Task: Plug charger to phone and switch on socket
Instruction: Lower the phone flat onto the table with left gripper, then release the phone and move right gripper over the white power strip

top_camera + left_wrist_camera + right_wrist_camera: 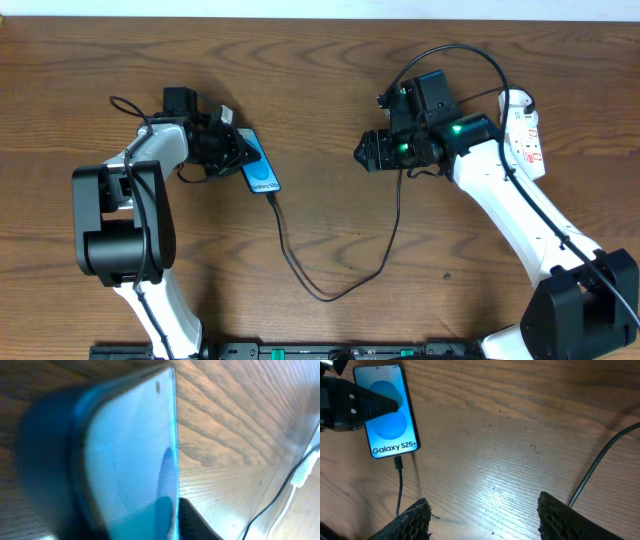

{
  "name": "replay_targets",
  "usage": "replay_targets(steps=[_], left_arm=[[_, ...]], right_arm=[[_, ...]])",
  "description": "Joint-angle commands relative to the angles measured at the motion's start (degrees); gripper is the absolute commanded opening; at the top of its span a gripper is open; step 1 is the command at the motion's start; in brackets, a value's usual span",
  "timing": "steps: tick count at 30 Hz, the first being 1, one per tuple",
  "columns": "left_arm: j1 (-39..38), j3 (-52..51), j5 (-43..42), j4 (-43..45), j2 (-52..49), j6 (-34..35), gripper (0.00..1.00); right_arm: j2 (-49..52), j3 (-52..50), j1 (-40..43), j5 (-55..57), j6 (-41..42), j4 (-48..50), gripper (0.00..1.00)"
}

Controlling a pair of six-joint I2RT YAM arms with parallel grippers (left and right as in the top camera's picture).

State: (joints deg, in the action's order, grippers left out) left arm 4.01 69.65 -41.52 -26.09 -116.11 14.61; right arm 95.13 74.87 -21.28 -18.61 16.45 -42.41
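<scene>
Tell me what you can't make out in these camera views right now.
Right wrist: the left fingers cover part of the phone screen; the charger leaves by the bottom edge.
Left wrist: the phone fills the view, blurred; whether it is gripped is unclear.
Overhead: the right arm hides part of the socket; its switch is too small to read.

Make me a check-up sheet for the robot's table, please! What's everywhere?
Surface: brown wooden table, bare grain.
Job's things: phone screen facing up, lit blue; charger tip at the phone's bottom edge, looks plugged in; socket by the right arm, switch too small to read.
Clutter: nothing seen.
Grippers: left gripper at the phone, one finger over its screen, grip unclear; right gripper open, empty.
Cables: black charger loops across the table toward the right arm.
Surroundings: nothing seen.
</scene>
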Motion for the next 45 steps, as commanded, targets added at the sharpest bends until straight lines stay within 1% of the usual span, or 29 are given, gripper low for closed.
replay_targets(steps=[1,4,7,10,14,19,22,24,26,28,29,33,35,37,39,43,44,45], left_arm=[[0.1,-0.6,1.3,-0.5,-0.4,-1.0,0.31],[0.1,-0.6,1.4,-0.9,-0.4,-1.0,0.37],[0.1,-0.5,3.3,-1.8,-0.4,-1.0,0.43],[0.1,-0.5,7.2,-3.7,-0.3,-1.0,0.44],[0.1,-0.2,14.4,-7.2,-0.2,-1.0,0.45],[0.1,0.8,23.2,-11.7,0.1,-1.0,0.5],[0.1,1.2,26.2,-12.9,0.2,-1.0,0.53],[0.1,1.5,27.1,-13.2,0.6,-1.0,0.54],[0.1,1.9,27.3,-13.6,1.7,-1.0,0.54],[0.1,3.0,27.7,-14.7,3.6,-1.0,0.54],[0.1,3.7,28.2,-15.4,5.0,-1.0,0.55],[0.1,5.5,29.2,-17.1,12.4,-1.1,0.55],[0.1,5.6,29.2,-17.1,19.6,-1.0,0.56],[0.1,5.6,29.2,-17.1,24.4,-1.0,0.56],[0.1,5.6,29.2,-17.1,28.4,-1.0,0.6],[0.1,5.6,29.2,-17.2,35.3,-1.0,0.62],[0.1,5.6,29.2,-17.2,36.6,-1.0,0.7],[0.1,5.6,29.1,-17.2,37.8,-1.0,0.76]], right_arm=[[-1.3,0.9,0.3,0.5,-0.7,-0.2,0.65],[-1.3,0.9,0.3,0.5,-0.7,0.0,0.66],[-1.3,0.9,0.3,0.5,-0.7,0.0,0.66],[-1.3,0.9,0.3,0.5,-0.7,-0.1,0.67],[-1.3,0.9,0.3,0.5,-0.7,-0.1,0.69],[-1.3,0.9,0.4,0.7,-0.9,-0.2,0.7],[-1.3,0.9,0.4,0.7,-1.2,-0.5,0.7],[-1.3,0.9,0.7,0.7,-1.3,-0.7,0.68],[-1.4,0.9,1.3,0.7,-1.3,-0.8,0.62],[-2.0,1.0,2.5,0.7,-1.3,-0.9,0.54],[-2.3,1.0,3.3,0.4,-1.2,-1.1,0.49],[-4.4,1.3,7.8,-1.0,-0.4,-2.3,0.16],[-6.2,1.3,12.1,-1.3,-0.4,-3.3,0.01],[-7.2,1.3,15.3,-1.3,-0.7,-4.0,0.01],[-7.8,1.3,18.9,-1.2,-0.9,-4.2,0.01],[-7.8,1.3,27.2,-2.1,-0.9,-4.2,0.01],[-7.8,1.3,29.0,-2.2,-1.2,-4.0,0.01],[-7.8,1.3,31.1,-2.7,-1.7,-3.6,0.01]])
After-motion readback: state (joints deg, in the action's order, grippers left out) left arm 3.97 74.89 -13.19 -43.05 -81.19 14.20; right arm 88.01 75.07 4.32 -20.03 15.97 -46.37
